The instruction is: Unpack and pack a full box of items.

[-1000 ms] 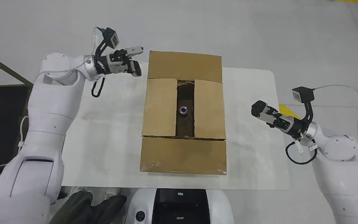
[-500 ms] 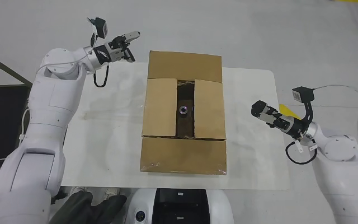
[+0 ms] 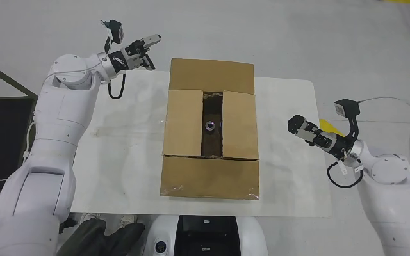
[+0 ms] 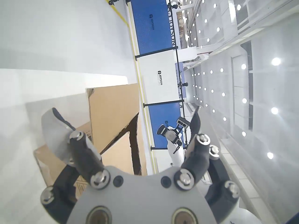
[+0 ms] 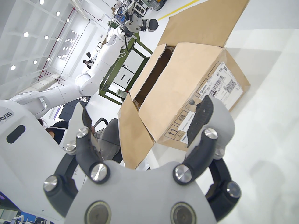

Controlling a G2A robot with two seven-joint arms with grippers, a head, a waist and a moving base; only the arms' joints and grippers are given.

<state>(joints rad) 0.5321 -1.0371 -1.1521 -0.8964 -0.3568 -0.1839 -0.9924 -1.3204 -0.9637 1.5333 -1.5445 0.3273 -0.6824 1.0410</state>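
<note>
A cardboard box (image 3: 210, 128) stands in the middle of the white table (image 3: 128, 160). Its far and near flaps lie folded outward. The two side flaps leave a narrow gap, where a small round item (image 3: 209, 125) shows inside. My left gripper (image 3: 151, 46) hangs open and empty off the box's far left corner, above the table's far edge. The left wrist view has that gripper (image 4: 125, 122) with the box (image 4: 112, 113) beyond it. My right gripper (image 3: 296, 123) is open and empty to the right of the box, and in its wrist view the gripper (image 5: 143, 113) faces the box (image 5: 186, 71) side with the labels.
Bare table surface lies on both sides of the box, wider on the left (image 3: 122, 128) than on the right (image 3: 288, 173). A dark bench frame (image 3: 9, 128) stands beyond the table's left edge.
My left gripper turned at the wrist and shifted slightly toward the far side of the table, then held still. The right arm and the box have not moved.
</note>
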